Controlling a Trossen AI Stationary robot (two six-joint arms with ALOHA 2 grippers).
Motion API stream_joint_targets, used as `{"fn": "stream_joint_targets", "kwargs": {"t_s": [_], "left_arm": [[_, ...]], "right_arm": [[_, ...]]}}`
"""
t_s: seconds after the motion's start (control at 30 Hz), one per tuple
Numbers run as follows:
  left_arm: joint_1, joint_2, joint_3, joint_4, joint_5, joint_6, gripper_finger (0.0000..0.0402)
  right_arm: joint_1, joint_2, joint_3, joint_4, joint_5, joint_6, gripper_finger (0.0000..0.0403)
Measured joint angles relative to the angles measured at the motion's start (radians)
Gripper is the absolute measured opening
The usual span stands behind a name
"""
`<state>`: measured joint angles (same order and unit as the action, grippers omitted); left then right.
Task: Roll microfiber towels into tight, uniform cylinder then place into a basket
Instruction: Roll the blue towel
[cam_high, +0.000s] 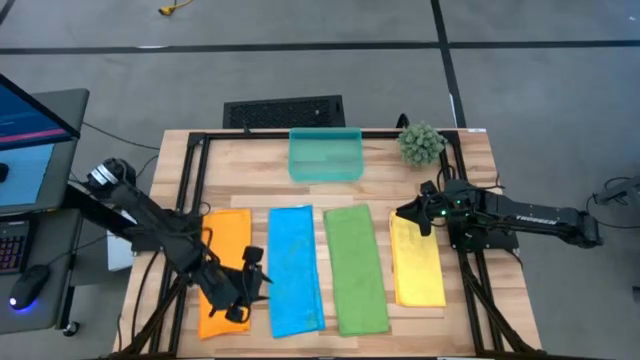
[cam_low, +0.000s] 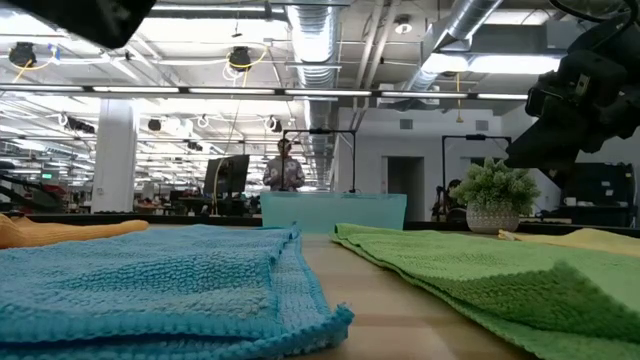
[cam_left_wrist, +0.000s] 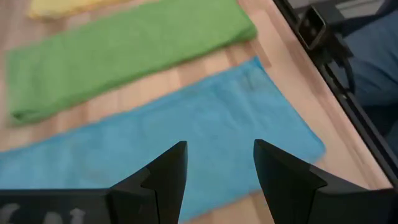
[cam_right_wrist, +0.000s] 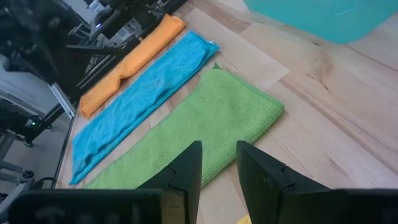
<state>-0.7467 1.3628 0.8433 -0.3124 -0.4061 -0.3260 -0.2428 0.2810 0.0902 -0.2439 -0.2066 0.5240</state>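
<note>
Item: 4 towels, flat, side by side on the table (cam_high: 470, 160), long axes running near edge to far edge. Order from the left: orange towel (cam_high: 228, 240), blue towel (cam_high: 295, 268), green towel (cam_high: 354, 265), yellow towel (cam_high: 416, 262). None rolled.

Item: basket (cam_high: 325, 155), far centre, beyond the blue and green towels, nothing visible inside.

Item: left gripper (cam_high: 248, 285), over the near end of the orange towel, at the seam with the blue; fingers parted, holding nothing.

Item: right gripper (cam_high: 412, 215), above the yellow towel's far end; fingers (cam_right_wrist: 186, 168) narrowly apart, holding nothing.

Judgement: each arm is nearest its own outer towel; rolling would run along the long axis.
</note>
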Motion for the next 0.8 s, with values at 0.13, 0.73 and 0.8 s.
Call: {"fn": "stream_joint_targets", "kwargs": {"t_s": [0.13, 0.73, 0.8], "left_arm": [[-0.043, 0.058, 0.000, 0.044, -0.002, -0.068, 0.0179], [-0.117, 0.282, -0.001, 0.290, 0.044, -0.087, 0.0178], [-0.118, 0.292, -0.002, 0.324, 0.044, -0.092, 0.0176]], "right_arm": [[0.000, 0.000, 0.000, 0.000, 0.000, 0.000, 0.0123], [0.000, 0.000, 0.000, -0.002, 0.000, 0.000, 0.0123], [0.000, 0.000, 0.000, -0.002, 0.000, 0.000, 0.0123]]}}
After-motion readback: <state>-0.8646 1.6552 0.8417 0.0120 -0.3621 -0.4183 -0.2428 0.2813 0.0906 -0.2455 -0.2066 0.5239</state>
